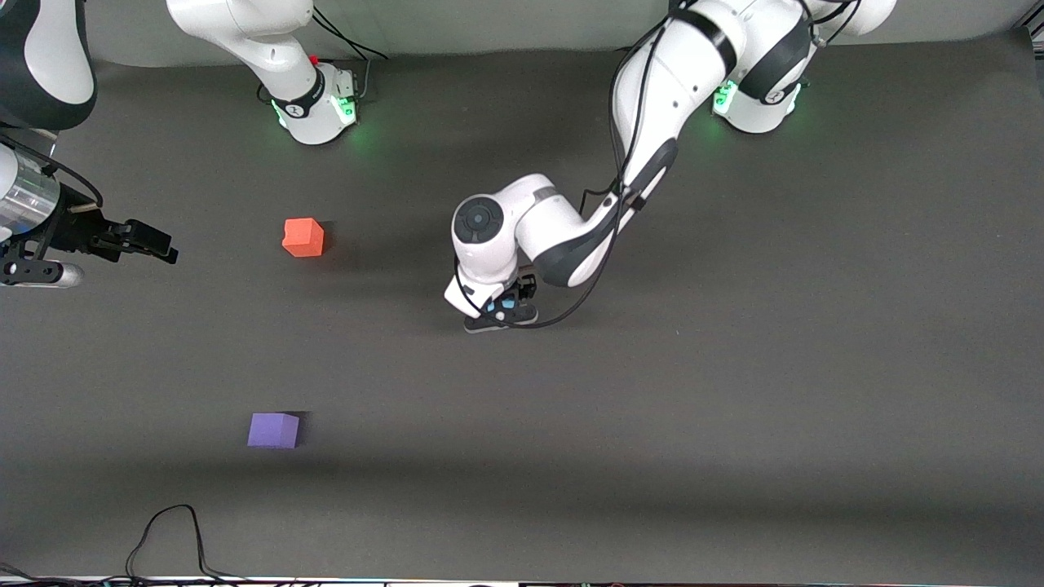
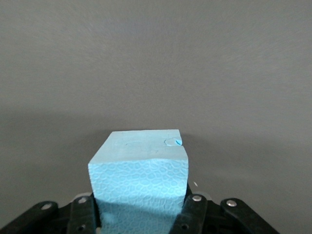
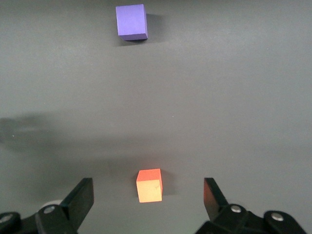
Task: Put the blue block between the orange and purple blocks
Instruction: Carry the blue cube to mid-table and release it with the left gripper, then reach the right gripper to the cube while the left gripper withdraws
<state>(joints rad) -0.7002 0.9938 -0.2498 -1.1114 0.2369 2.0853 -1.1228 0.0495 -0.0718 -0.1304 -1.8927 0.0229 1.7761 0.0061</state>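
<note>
The blue block (image 2: pixel 139 165) is a sky-blue cube clamped between the fingers of my left gripper (image 2: pixel 139 207). In the front view the left gripper (image 1: pixel 500 313) is low over the middle of the table, with only a speck of the blue block (image 1: pixel 499 306) showing. I cannot tell whether the block touches the table. The orange block (image 1: pixel 303 237) sits toward the right arm's end. The purple block (image 1: pixel 273 430) lies nearer the front camera than the orange one. My right gripper (image 1: pixel 155 242) is open and empty, up in the air at the right arm's end. Its wrist view shows the orange block (image 3: pixel 149 185) and purple block (image 3: pixel 131 22).
The grey table (image 1: pixel 734 367) carries nothing else. A black cable (image 1: pixel 171 530) loops at the edge nearest the front camera, toward the right arm's end. The arms' bases (image 1: pixel 318 106) stand along the edge farthest from that camera.
</note>
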